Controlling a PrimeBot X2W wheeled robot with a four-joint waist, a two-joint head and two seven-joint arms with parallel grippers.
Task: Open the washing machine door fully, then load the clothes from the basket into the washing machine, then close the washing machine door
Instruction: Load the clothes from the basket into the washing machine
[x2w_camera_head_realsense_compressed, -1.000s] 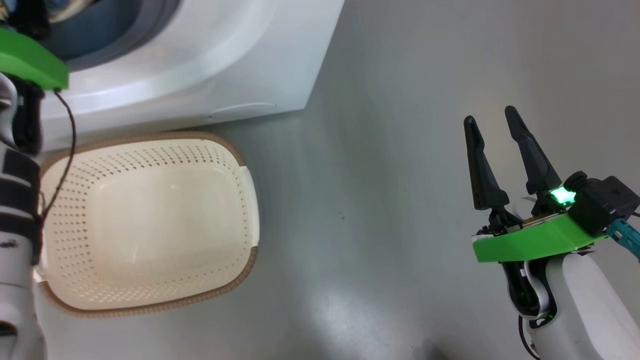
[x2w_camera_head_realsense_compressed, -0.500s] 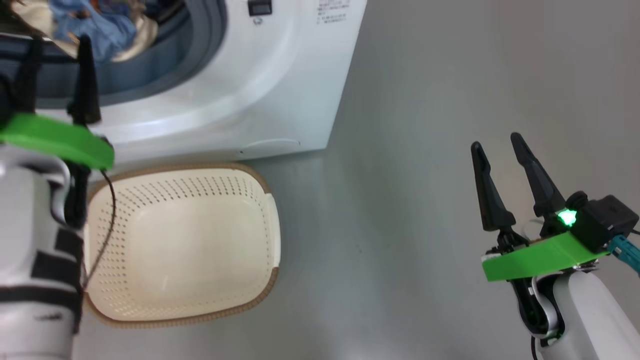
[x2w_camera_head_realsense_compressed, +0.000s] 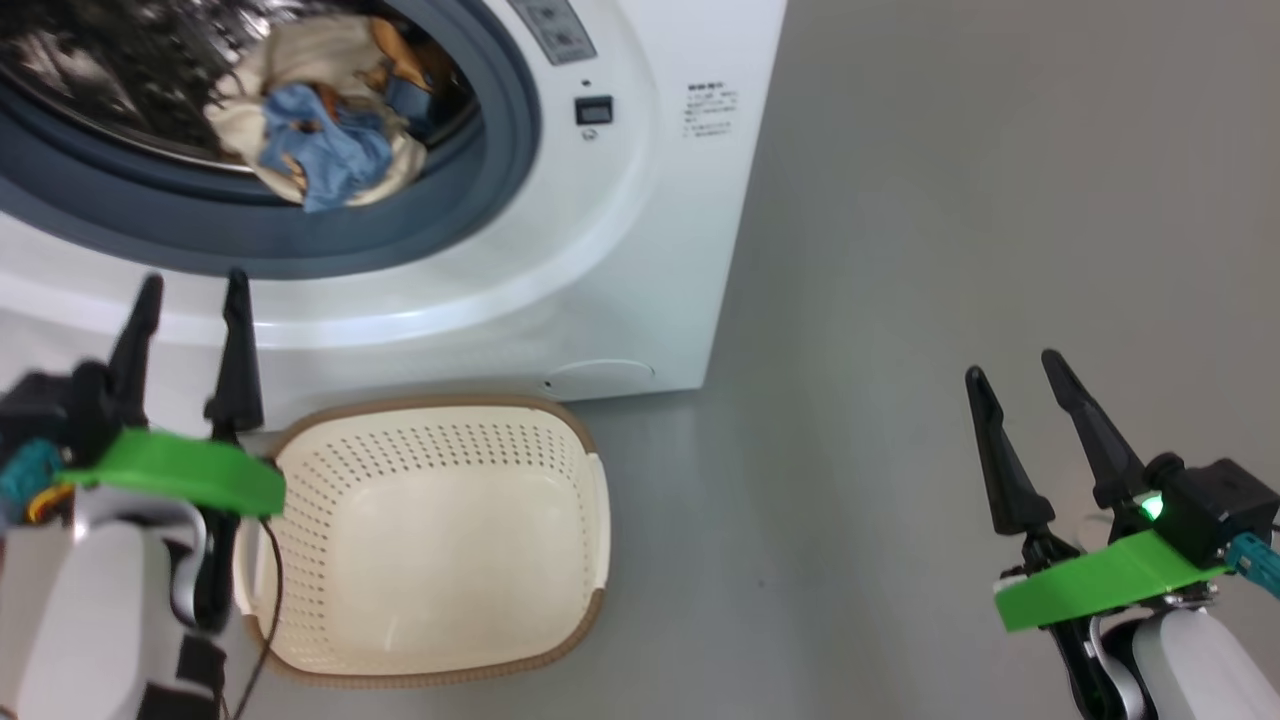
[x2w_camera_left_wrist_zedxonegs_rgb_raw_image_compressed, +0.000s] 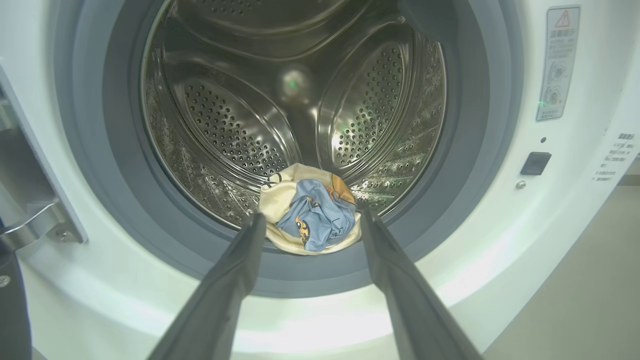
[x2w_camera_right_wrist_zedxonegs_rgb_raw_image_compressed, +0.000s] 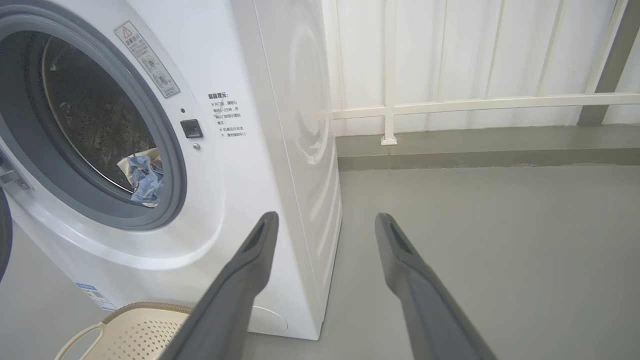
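Treat the loading step as complete: the basket (x2w_camera_head_realsense_compressed: 430, 402) stands open side up on the floor, touching or just beside the foot of the washing machine (x2w_camera_head_realsense_compressed: 640, 250), with nothing in it. The clothes (x2w_camera_head_realsense_compressed: 320, 150) lie bunched low at the front of the drum (x2w_camera_left_wrist_zedxonegs_rgb_raw_image_compressed: 225, 130), just behind the gasket (x2w_camera_left_wrist_zedxonegs_rgb_raw_image_compressed: 100, 200). The step in hand is therefore closing the washing machine door (x2w_camera_right_wrist_zedxonegs_rgb_raw_image_compressed: 4, 235). Only a dark edge of the door shows, at the far left of the right wrist view, swung clear of the opening on the hinge (x2w_camera_left_wrist_zedxonegs_rgb_raw_image_compressed: 35, 227) side. The opening faces you squarely. The basket's long axis appears to run along the machine front, slightly turned. The left gripper (x2w_camera_head_realsense_compressed: 193, 285) hangs before the opening with fingers spread and holding nothing. The right gripper (x2w_camera_head_realsense_compressed: 1012, 366) is likewise spread and unladen over bare floor, well apart from the machine. For the next move, take the left arm outward behind the door panel and push it toward the opening. First verify that no fabric overhangs the gasket.
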